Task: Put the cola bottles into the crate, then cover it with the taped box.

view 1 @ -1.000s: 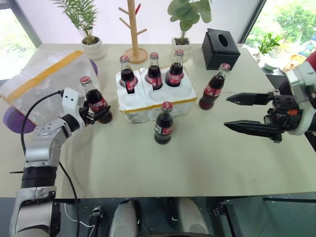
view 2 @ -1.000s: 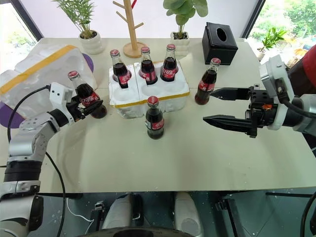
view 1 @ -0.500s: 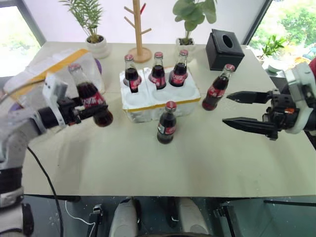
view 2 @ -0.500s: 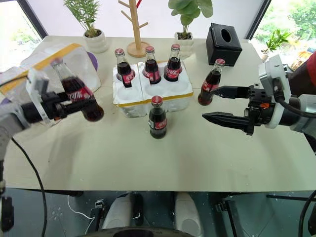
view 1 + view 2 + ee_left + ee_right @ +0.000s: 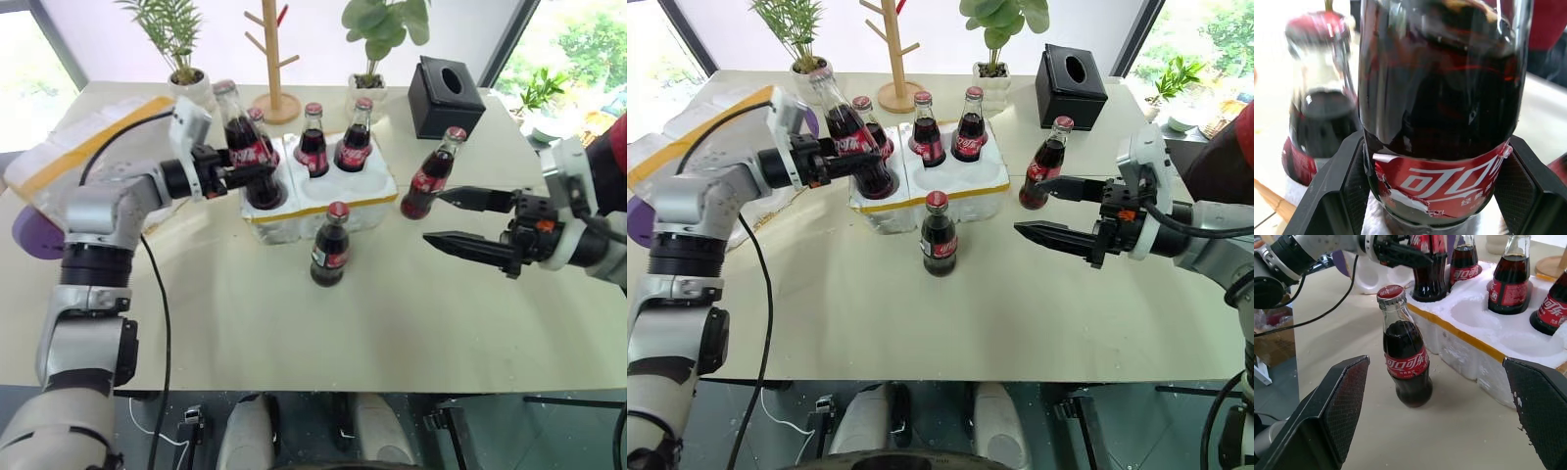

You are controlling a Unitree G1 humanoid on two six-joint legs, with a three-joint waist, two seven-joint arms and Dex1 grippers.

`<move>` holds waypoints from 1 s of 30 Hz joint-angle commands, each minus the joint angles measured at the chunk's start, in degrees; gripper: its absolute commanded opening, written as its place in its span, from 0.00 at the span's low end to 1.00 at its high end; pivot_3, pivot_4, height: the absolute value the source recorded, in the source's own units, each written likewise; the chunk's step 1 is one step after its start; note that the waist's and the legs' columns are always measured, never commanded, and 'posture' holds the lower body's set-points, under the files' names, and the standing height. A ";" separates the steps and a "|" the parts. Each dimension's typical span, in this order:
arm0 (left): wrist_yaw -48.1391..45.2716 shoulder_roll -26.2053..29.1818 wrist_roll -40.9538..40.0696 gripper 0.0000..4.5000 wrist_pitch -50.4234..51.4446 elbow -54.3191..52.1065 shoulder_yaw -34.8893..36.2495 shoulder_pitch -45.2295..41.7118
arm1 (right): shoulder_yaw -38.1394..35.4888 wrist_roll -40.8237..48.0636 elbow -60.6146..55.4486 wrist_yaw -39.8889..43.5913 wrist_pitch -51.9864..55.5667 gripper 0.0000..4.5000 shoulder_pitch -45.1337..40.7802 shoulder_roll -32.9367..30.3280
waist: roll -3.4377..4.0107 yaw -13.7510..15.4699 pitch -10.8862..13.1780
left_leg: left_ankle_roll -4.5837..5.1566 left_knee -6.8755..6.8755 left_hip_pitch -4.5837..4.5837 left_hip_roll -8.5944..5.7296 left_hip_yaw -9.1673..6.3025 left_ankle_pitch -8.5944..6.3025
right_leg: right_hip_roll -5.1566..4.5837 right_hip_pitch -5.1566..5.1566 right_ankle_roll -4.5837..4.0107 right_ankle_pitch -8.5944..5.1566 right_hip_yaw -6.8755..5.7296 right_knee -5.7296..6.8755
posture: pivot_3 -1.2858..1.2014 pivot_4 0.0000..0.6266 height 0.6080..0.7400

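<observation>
Carrying a fourth cola bottle [image 5: 245,157] over the crate [image 5: 323,191], your left claw [image 5: 238,168] grips it; three sit seated, two wait on the bench [image 5: 294,313], right claw [image 5: 458,222] wide, taped box [image 5: 78,157] unplaced

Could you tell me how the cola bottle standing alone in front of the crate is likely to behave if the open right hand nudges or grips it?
The cola bottle is tall on a narrow base, so a high nudge would probably tip it. Its round body would then likely roll. Smooth glass may slip between the right hand fingers.
</observation>
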 commanded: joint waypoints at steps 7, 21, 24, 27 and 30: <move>1.65 -4.12 4.85 0.62 -7.23 -2.32 0.00 2.55 | -0.78 0.35 -1.61 -1.62 -1.63 1.00 1.49 1.01 | 0.01 0.22 0.00 | 0.00 0.02 0.00 -0.01 0.00 0.00 | -0.04 0.03 0.01 0.00 0.00 0.00 | 0.52 0.24 1.00; -1.32 4.38 -2.30 0.98 3.56 -16.43 8.02 5.65 | 9.07 -5.17 -1.68 -1.02 -5.43 1.00 -0.57 4.92 | 0.00 -0.48 -0.01 | 0.00 0.09 0.05 0.04 -0.05 0.00 | 0.01 0.07 0.01 0.00 0.00 0.08 | 0.52 0.24 1.00; -5.13 11.22 -8.87 0.98 10.84 -24.74 12.08 8.73 | 13.38 -9.18 -0.90 -3.06 -7.11 1.00 -1.90 8.12 | 0.01 -1.24 -0.01 | -0.01 0.08 0.05 0.07 -0.05 0.01 | 0.01 0.06 0.01 0.00 0.00 0.10 | 0.52 0.24 1.00; -7.77 17.29 -15.27 0.98 17.39 -32.01 16.40 13.80 | 17.00 -12.77 0.69 -3.55 -9.41 1.00 -2.84 11.41 | 0.05 -1.34 -0.03 | -0.01 0.06 0.08 0.07 -0.03 0.01 | 0.00 0.06 0.01 -0.01 0.01 0.11 | 0.52 0.24 1.00; -9.32 20.93 -18.69 0.98 19.94 -40.12 18.65 22.36 | 21.48 -17.53 2.50 -2.80 -12.61 1.00 -3.42 13.73 | 0.05 -1.15 -0.03 | -0.02 0.04 0.11 0.07 -0.01 0.01 | -0.03 0.07 0.01 -0.01 0.01 0.12 | 0.52 0.24 1.00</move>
